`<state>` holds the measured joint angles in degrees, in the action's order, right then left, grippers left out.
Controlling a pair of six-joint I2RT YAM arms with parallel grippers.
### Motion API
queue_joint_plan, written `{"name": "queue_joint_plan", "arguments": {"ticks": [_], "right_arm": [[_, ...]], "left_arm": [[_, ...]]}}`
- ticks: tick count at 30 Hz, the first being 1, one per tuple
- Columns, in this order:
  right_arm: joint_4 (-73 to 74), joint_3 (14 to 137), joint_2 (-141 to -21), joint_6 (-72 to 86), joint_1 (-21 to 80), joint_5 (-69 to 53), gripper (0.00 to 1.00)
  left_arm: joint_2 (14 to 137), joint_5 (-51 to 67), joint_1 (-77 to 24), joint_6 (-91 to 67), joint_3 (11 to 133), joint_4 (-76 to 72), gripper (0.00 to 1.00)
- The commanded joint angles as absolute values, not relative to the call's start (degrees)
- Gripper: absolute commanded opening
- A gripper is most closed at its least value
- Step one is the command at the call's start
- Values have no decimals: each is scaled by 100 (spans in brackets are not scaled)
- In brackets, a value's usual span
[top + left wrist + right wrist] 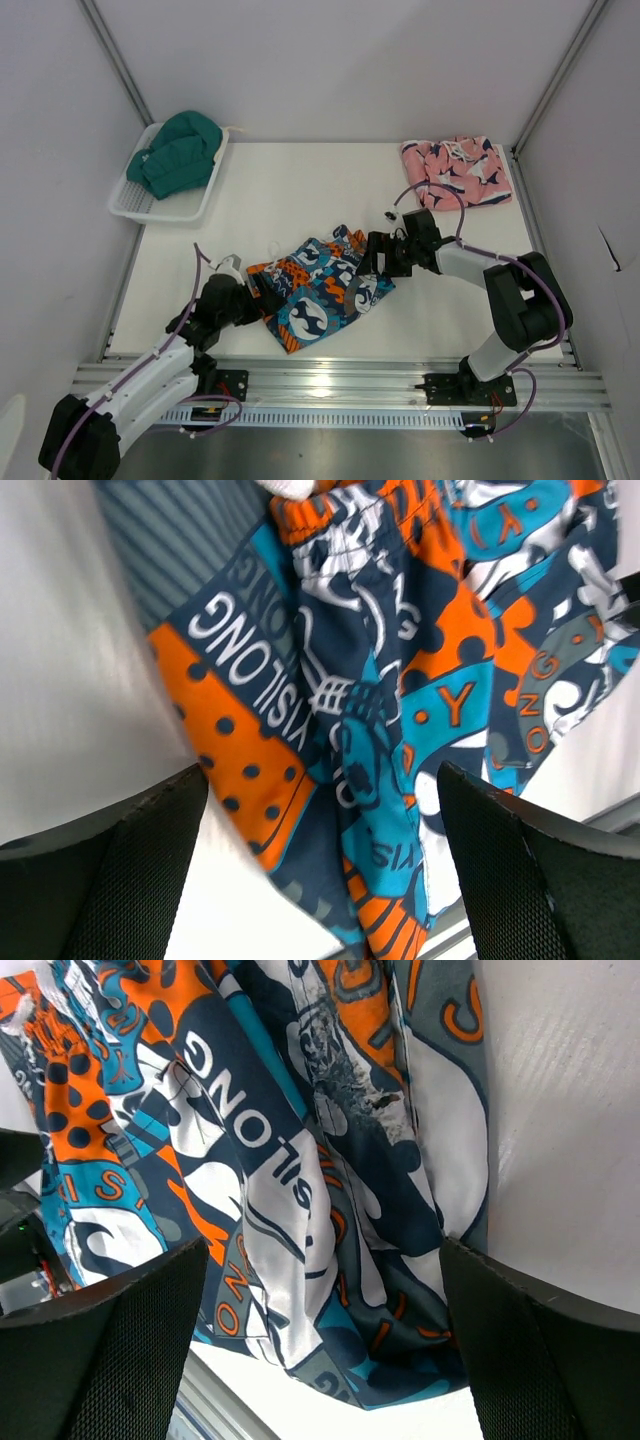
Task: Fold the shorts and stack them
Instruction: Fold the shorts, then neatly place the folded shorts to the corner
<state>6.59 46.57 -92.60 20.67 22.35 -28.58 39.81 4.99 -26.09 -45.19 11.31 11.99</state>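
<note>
The teal, orange and navy patchwork shorts (318, 285) lie crumpled at the table's front centre. My left gripper (262, 290) is open at their left edge, jaws wide on either side of the cloth (340, 780) without closing on it. My right gripper (368, 262) is open at their right edge, with the cloth (330, 1210) between its spread fingers. The pink shark-print shorts (456, 172) lie folded at the far right corner, apart from both grippers.
A white basket (135, 205) holding bunched green cloth (180, 152) stands at the far left. The table's metal front rail (340, 375) runs just below the patchwork shorts. Grey walls enclose the sides.
</note>
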Motion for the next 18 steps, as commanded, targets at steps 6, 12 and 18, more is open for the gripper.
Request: {"name": "queue_joint_plan", "arguments": {"ticks": [6, 12, 18], "right_arm": [[1274, 5212, -8921, 1468, 2267, -1945, 100], [1398, 5405, -8877, 1205, 2355, -1371, 100], [897, 5317, -9350, 985, 2356, -1705, 99]], "left_arm": [[4026, 686, -2575, -5001, 615, 299, 99], [4007, 554, -2628, -4975, 703, 229, 99], [4850, 536, -2829, -4904, 861, -217, 99]]}}
